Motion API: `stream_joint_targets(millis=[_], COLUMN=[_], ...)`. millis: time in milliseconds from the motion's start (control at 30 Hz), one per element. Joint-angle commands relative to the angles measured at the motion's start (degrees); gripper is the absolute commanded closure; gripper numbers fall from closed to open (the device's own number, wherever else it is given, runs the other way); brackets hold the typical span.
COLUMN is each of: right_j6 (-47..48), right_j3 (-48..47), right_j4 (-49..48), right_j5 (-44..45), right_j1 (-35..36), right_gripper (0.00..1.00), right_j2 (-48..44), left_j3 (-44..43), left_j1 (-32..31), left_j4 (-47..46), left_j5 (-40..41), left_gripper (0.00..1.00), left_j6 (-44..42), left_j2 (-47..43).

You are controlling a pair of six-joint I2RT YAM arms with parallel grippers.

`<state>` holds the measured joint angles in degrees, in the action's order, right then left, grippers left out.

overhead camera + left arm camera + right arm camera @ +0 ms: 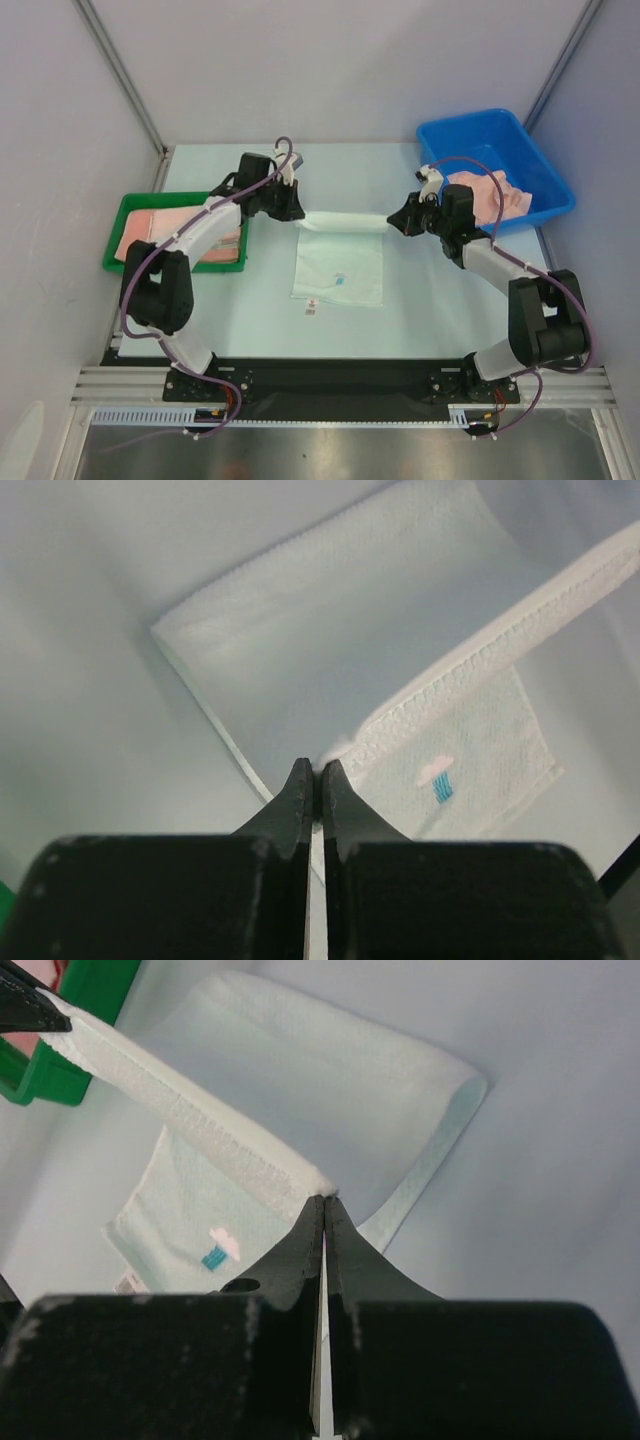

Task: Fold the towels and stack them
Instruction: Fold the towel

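A white towel (340,268) lies in the middle of the table, its small tag (311,308) at the near left corner. Its far edge is lifted and stretched taut between both grippers. My left gripper (298,215) is shut on the left corner of that edge, and my right gripper (392,222) is shut on the right corner. In the left wrist view the gripper (317,770) pinches the hem, with the towel (330,630) curving underneath. In the right wrist view the gripper (325,1200) clamps the other corner of the towel (330,1090). Salmon-pink towels (160,228) lie in the tray; another pink towel (495,195) sits in the bin.
A green tray (112,250) stands at the left, beside my left arm; its corner shows in the right wrist view as well (90,1000). A blue bin (470,128) stands at the back right behind my right arm. Grey walls enclose the table.
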<state>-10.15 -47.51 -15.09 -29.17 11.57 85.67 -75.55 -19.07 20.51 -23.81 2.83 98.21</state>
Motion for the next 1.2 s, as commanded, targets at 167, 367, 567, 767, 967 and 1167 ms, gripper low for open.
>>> stream_joint_targets(millis=[167,367,567,767,967,1167], right_j6=[-2.4,-4.3,-5.6,-7.1,-8.1,-8.2], right_j3=[5.6,10.1,13.3,16.2,17.8,17.8], right_j4=[8.7,11.1,13.8,13.2,12.9,14.8], right_j5=[9.3,13.2,15.0,14.8,16.0,16.2], right_j1=[5.2,9.7,10.7,11.8,13.0,13.5], right_gripper=[1.00,1.00,1.00,1.00,1.00,0.92], right_j2=[-10.3,-15.4,-17.9,-19.0,-18.5,-18.2], left_j3=[7.0,13.0,16.9,17.4,17.5,18.9], left_j1=[-1.5,-3.8,-4.3,-6.0,-7.2,-7.7], left_j4=[2.7,3.7,5.1,6.1,8.0,10.7], left_j5=[4.3,4.0,3.6,1.8,2.2,2.7], left_gripper=[1.00,1.00,0.99,0.99,0.95,0.80], left_j6=[0.2,1.4,1.0,1.5,1.8,4.6], left_j2=[-8.1,-12.1,-13.8,-12.8,-11.0,-10.0])
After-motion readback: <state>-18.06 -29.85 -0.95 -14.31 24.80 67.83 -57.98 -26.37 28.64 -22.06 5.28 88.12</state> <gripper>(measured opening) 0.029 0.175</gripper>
